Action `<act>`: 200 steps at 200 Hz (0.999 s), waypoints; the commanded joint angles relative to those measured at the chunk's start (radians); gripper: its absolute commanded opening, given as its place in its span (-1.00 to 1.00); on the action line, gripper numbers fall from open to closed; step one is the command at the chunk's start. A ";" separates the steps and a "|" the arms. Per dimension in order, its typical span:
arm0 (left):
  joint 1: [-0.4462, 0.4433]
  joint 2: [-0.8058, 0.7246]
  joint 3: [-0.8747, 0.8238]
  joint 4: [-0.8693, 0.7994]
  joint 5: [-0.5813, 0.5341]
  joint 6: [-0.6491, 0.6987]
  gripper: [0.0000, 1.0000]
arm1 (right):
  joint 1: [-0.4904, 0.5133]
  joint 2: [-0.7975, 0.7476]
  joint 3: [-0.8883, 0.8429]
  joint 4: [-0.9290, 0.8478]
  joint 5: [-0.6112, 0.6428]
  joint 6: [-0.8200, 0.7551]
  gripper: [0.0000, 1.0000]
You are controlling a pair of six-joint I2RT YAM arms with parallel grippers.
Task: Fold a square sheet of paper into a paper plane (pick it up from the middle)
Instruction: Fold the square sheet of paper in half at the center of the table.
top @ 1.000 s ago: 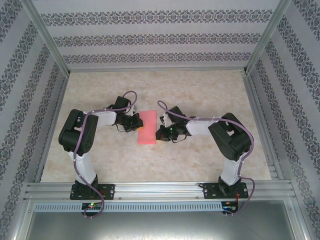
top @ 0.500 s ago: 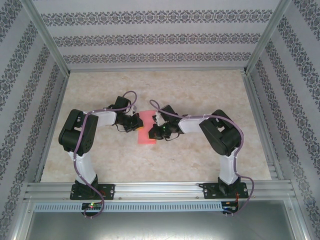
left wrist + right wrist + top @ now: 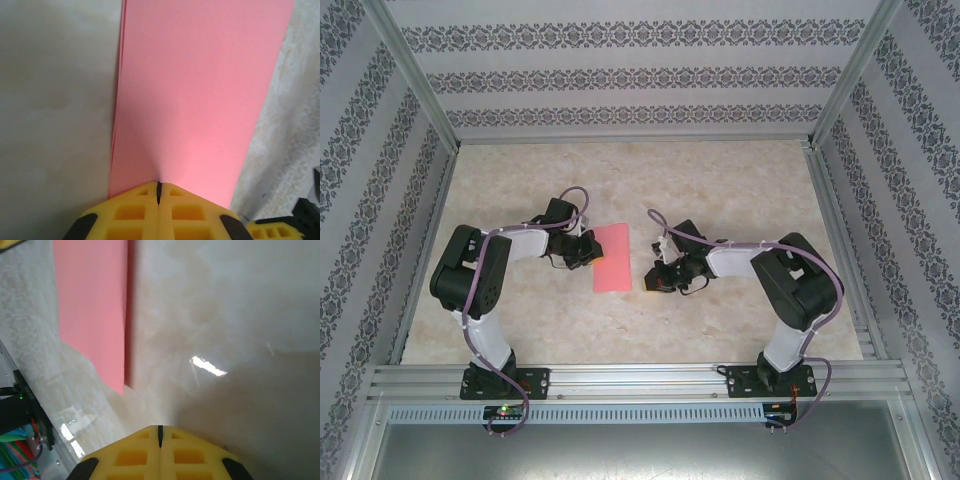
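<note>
Left arm: upper link reared over its base, elbow folded out to the left, forearm running inward toward the table's middle, wrist low. Left gripper (image 3: 588,250) (image 3: 159,186) points at the long edge of the square sheet of paper (image 3: 613,257) (image 3: 200,90) (image 3: 92,305).

Left jaws: clenched, yellow pads meeting in a thin dark seam. The sheet's near edge runs in under the tips, and the paper shades toward the seam there. Cannot tell whether paper is nipped between the pads or only pressed under them.

Sheet: lies flat on the marbled table (image 3: 720,190), folded to a narrow rectangle. It stretches straight ahead of the left jaws. Doubled layers show along its left side in the left wrist view.

Right arm: mirror pose, elbow out to the right, forearm reaching in to the left, wrist low over the table.

Right gripper (image 3: 653,280) (image 3: 160,429): jaws clenched on nothing, pads together. Bare table lies directly ahead of them. The sheet lies ahead and to the left of these jaws, its nearest corner close but not touching.
</note>
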 commanded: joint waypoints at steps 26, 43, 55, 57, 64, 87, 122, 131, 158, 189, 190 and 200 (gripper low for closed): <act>-0.015 -0.074 0.041 -0.179 -0.037 0.021 -0.93 | 0.015 -0.058 0.066 0.066 0.133 0.198 -1.00; -0.036 -0.075 0.089 -0.182 -0.022 0.053 -0.84 | 0.027 -0.036 0.066 0.161 0.173 0.296 -1.00; -0.053 -0.057 0.119 -0.173 -0.011 0.074 -0.83 | 0.033 -0.011 0.073 0.208 0.194 0.349 -1.00; -0.056 -0.051 0.125 -0.173 -0.008 0.078 -0.83 | 0.035 -0.005 0.075 0.219 0.194 0.355 -1.00; -0.065 -0.032 0.146 -0.175 0.002 0.085 -0.84 | 0.039 0.016 0.081 0.253 0.190 0.380 -1.00; -0.098 0.038 0.213 -0.161 0.039 0.101 -0.92 | 0.055 0.079 0.123 0.278 0.177 0.409 -1.00; -0.118 0.135 0.286 -0.163 0.055 0.104 -1.00 | 0.073 0.148 0.161 0.288 0.168 0.430 -1.00; -0.119 0.155 0.299 -0.163 0.064 0.101 -1.00 | 0.074 0.163 0.172 0.285 0.163 0.433 -1.00; -0.119 0.185 0.313 -0.150 0.075 0.092 -1.00 | 0.076 0.198 0.199 0.264 0.156 0.418 -1.00; -0.119 0.199 0.311 -0.147 0.040 0.071 -1.00 | 0.075 0.227 0.228 0.210 0.166 0.387 -1.00; -0.118 0.198 0.309 -0.147 0.037 0.071 -1.00 | 0.075 0.228 0.228 0.208 0.167 0.386 -1.00; -0.118 0.195 0.301 -0.146 0.014 0.066 -1.00 | 0.075 0.237 0.238 0.188 0.169 0.372 -1.00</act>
